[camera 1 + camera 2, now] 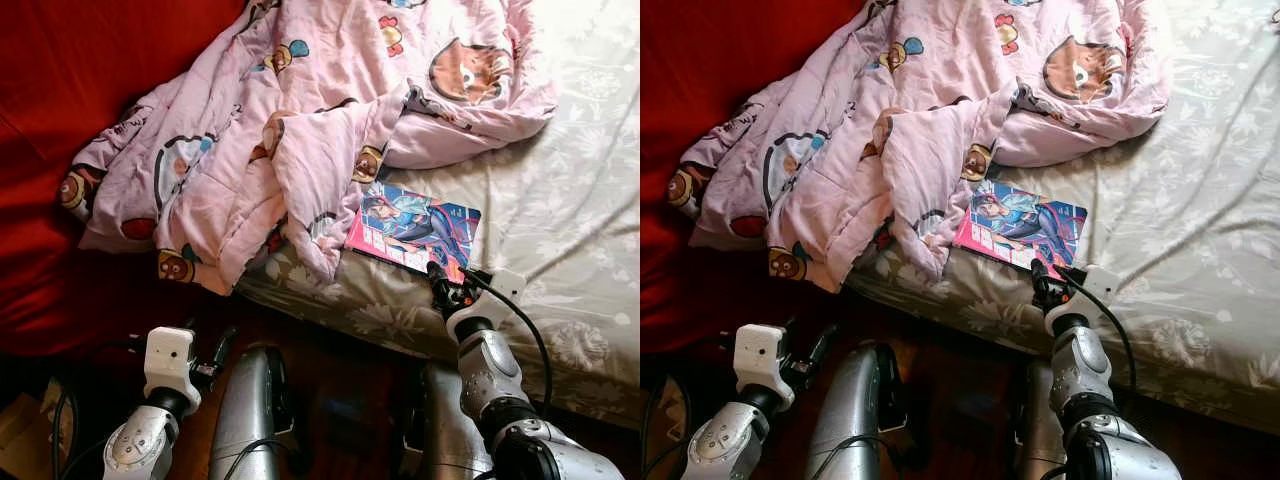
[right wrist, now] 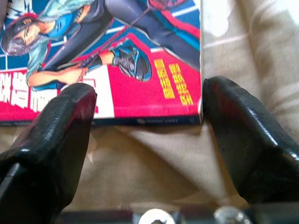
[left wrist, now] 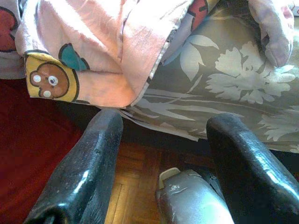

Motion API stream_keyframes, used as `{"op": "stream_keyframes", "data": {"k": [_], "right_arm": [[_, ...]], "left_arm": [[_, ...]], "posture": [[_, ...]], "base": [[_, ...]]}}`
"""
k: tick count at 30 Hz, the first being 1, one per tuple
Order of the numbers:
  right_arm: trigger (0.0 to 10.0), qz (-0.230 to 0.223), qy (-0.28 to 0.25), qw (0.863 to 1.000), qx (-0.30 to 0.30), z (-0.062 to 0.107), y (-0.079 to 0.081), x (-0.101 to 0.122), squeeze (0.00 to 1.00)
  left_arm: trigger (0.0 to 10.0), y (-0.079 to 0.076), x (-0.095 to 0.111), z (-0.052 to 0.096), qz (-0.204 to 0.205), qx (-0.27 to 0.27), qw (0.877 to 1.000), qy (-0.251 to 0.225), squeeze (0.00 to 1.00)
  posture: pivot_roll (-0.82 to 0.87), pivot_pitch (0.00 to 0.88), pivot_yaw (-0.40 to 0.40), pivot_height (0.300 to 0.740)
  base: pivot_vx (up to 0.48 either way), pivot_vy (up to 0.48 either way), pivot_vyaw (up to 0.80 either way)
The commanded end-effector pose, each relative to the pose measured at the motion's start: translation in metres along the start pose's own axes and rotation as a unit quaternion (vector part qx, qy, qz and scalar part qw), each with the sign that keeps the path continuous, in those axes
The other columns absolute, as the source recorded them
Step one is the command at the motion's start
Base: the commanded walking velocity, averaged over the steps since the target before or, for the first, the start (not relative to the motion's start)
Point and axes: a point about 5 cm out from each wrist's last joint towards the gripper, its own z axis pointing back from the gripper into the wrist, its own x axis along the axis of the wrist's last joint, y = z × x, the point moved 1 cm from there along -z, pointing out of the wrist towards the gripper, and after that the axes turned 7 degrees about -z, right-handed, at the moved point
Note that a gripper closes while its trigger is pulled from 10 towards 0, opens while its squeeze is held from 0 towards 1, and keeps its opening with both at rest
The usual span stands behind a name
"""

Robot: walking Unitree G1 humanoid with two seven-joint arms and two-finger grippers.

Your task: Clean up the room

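Observation:
A comic book point(image 1: 412, 227) with a pink and blue cover lies flat on the grey floral bed sheet point(image 1: 560, 200), near the mattress's front edge. A crumpled pink cartoon blanket point(image 1: 300, 110) is heaped beside it, with one fold reaching the book's left corner. My right gripper point(image 1: 437, 280) is open at the book's near edge. In the right wrist view the gripper's left finger is over the book's cover and its right finger is beside the book's right edge. My left gripper point(image 1: 222, 350) hangs open, low in front of the bed, below the blanket's hanging corner point(image 3: 93, 42).
Red fabric point(image 1: 80, 150) covers the area left of the bed. Dark wooden floor point(image 3: 135, 172) runs along the bed's front edge, where my silver legs point(image 1: 250, 400) stand. The right part of the sheet lies bare in sunlight.

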Motion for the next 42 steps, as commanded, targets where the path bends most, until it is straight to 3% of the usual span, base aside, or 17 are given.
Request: {"op": "stream_keyframes", "data": {"k": [1,5,12,13,16,17,18,26,28,37,42], "right_arm": [[10.0,-0.013,0.028,0.999,-0.015,0.009,-0.009,-0.017,0.00],[10.0,-0.020,0.031,0.999,-0.001,0.010,-0.005,-0.020,0.00],[10.0,-0.061,0.045,0.997,0.005,0.013,-0.004,-0.031,0.00],[10.0,-0.083,0.042,0.996,0.004,0.014,-0.003,-0.032,0.00],[10.0,-0.157,0.030,0.987,0.006,0.012,0.000,-0.032,0.00],[10.0,-0.157,0.030,0.987,0.006,0.012,0.000,-0.032,0.00],[10.0,-0.198,0.031,0.980,0.012,0.011,0.003,-0.034,0.00],[10.0,-0.235,0.032,0.971,0.005,0.012,0.003,-0.037,0.00],[10.0,-0.279,0.029,0.960,0.000,0.013,0.002,-0.040,0.00],[10.0,-0.325,0.028,0.945,-0.032,0.018,-0.006,-0.045,0.00],[10.0,-0.348,0.068,0.934,0.041,0.012,0.023,-0.052,0.00]], "left_arm": [[10.0,0.001,-0.007,0.007,-0.007,-0.005,1.000,0.022,0.00],[10.0,0.001,-0.004,0.007,-0.012,-0.009,1.000,0.019,0.00],[10.0,0.001,-0.003,0.009,-0.014,-0.012,1.000,0.020,0.00],[10.0,0.001,-0.003,0.010,-0.016,-0.012,1.000,0.020,0.00],[10.0,0.001,-0.001,0.011,-0.020,-0.014,1.000,0.020,0.00],[10.0,0.001,-0.001,0.011,-0.020,-0.014,1.000,0.020,0.00],[10.0,0.002,0.000,0.011,-0.022,-0.014,0.999,0.019,0.00],[10.0,0.003,0.001,0.012,-0.024,-0.014,0.999,0.020,0.00],[10.0,0.003,0.001,0.015,-0.023,-0.015,0.999,0.023,0.00],[10.0,0.003,0.001,0.022,-0.026,-0.014,0.999,0.028,0.00],[10.0,0.002,0.001,0.027,-0.030,-0.017,0.999,0.033,0.00]], "posture": [[0.17,0.388,0.085,0.592],[0.17,0.391,0.088,0.592],[0.18,0.395,0.091,0.592],[0.19,0.397,0.095,0.592],[0.19,0.399,0.098,0.592],[0.19,0.399,0.098,0.592],[0.20,0.400,0.100,0.592],[0.21,0.402,0.104,0.592],[0.22,0.407,0.106,0.592],[0.24,0.422,0.108,0.592],[0.26,0.428,0.114,0.592]], "base": [[0.000,0.000,0.00],[0.000,0.000,0.00],[0.000,0.000,0.00],[0.000,0.000,0.00],[0.000,0.000,0.00],[0.000,0.000,0.00],[0.000,0.000,0.00],[0.000,0.000,0.00],[0.000,0.000,0.00],[0.000,0.000,0.00],[0.000,0.000,0.00]]}}
